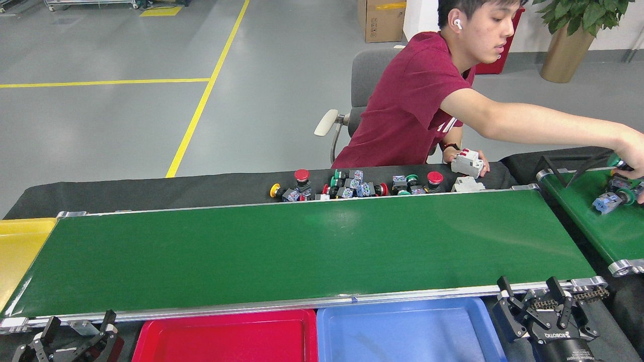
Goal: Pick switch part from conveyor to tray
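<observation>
Switch parts (pixel 352 185) lay in a loose cluster on the black cloth just behind the far rail of the conveyor (pixel 302 251), none of them on its wide green belt. More parts (pixel 611 198) sat on the shorter angled belt (pixel 604 226) at the right, where a person's hand (pixel 635 163) touched them. The person's other hand (pixel 478 163) held a white breaker (pixel 467 163) beside the cluster. Our left gripper (pixel 75 329) hung at the lower left below the near rail, its fingers spread apart and holding nothing. Our right gripper (pixel 534 294) sat at the lower right by the belt's roller end, likewise spread wide and empty. Along the near edge stood 2 trays, a red tray (pixel 226 337) and a blue tray (pixel 407 332), with a yellow bin (pixel 20 251) at the conveyor's left end.
</observation>
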Available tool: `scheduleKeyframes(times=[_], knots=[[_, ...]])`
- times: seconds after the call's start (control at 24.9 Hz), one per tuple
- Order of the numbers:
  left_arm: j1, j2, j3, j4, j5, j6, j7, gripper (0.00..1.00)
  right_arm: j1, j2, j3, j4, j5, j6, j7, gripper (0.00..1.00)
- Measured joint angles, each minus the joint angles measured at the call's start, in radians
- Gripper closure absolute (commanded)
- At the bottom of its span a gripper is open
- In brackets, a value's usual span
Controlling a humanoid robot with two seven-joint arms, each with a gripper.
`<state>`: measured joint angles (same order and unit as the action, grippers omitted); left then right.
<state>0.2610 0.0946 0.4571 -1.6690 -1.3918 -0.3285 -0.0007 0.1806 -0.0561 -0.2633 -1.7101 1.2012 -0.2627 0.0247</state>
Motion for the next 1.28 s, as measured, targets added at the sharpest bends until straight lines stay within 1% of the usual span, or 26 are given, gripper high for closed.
scheduleKeyframes(times=[1.0,1.08,1.16,1.24,1.28], knots=[[0.000,0.000,0.001,0.001,0.003,-0.007,0.001,0.00,-0.006,0.000,0.000,0.004,0.004,0.011,0.015,0.03],[0.000,0.000,0.001,0.001,0.003,-0.007,0.001,0.00,-0.034,0.000,0.001,0.024,0.009,0.030,0.036,0.03],[-0.002,0.000,0.000,0.001,0.003,-0.007,0.001,0.00,-0.079,-0.001,0.007,0.062,0.020,0.062,0.055,0.03],[-0.004,0.000,-0.002,0.001,0.003,-0.007,0.001,0.00,-0.145,-0.001,0.011,0.136,0.044,0.093,0.062,0.03],[-0.004,0.000,-0.003,0.001,0.003,-0.007,0.001,0.00,-0.189,-0.001,0.015,0.188,0.062,0.111,0.066,0.03]])
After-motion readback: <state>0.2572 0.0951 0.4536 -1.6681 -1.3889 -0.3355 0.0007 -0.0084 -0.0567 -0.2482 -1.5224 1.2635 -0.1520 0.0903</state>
